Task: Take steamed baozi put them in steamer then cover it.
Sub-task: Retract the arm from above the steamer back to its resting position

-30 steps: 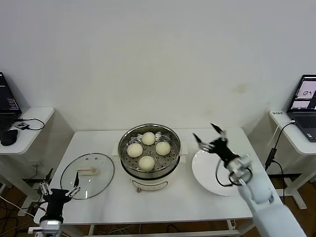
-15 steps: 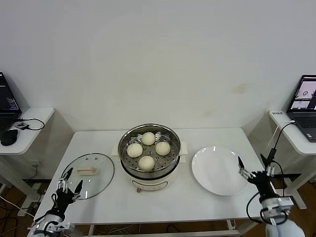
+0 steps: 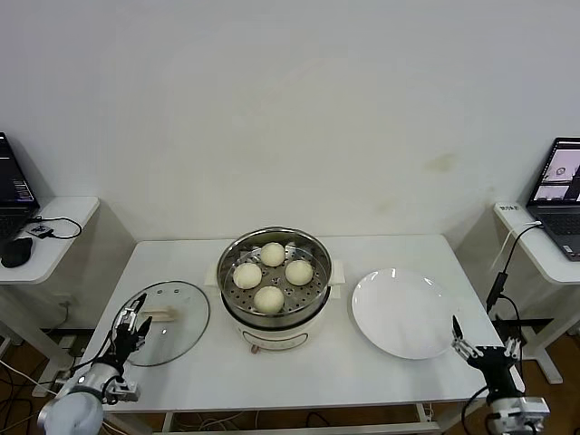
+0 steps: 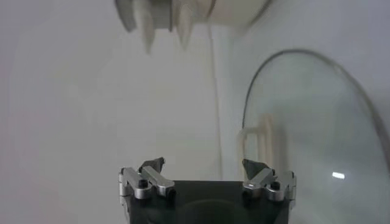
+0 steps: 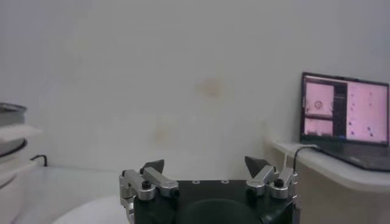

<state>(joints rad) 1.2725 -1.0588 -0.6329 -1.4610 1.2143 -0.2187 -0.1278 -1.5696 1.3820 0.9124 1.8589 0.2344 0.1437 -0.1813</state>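
Observation:
Several cream-white baozi [image 3: 269, 298] sit inside the shiny steamer [image 3: 316, 247] at the table's middle. The cover [image 3: 181, 313], a clear glass lid with a cream handle [image 3: 160, 314], lies flat on the table to the steamer's left. My left gripper [image 3: 138, 313] is open at the lid's near-left edge, close to the handle. From the left wrist I see the lid [image 4: 311, 122] and its handle [image 4: 263, 139] just ahead of the open left gripper [image 4: 203, 164]. My right gripper [image 3: 487, 343] is open and empty off the table's front right corner, and the right wrist view shows it [image 5: 205, 163] the same way.
A bare white plate [image 3: 399, 313] lies right of the steamer. Side desks with laptops [image 3: 566, 190] and cables stand at both sides. The steamer's rim [image 5: 8, 109] shows far off in the right wrist view, and a laptop [image 5: 344, 112] beyond.
My right arm has drawn back from above the plate and dropped to the front right corner. My left gripper has come down and moved in to the lid's edge.

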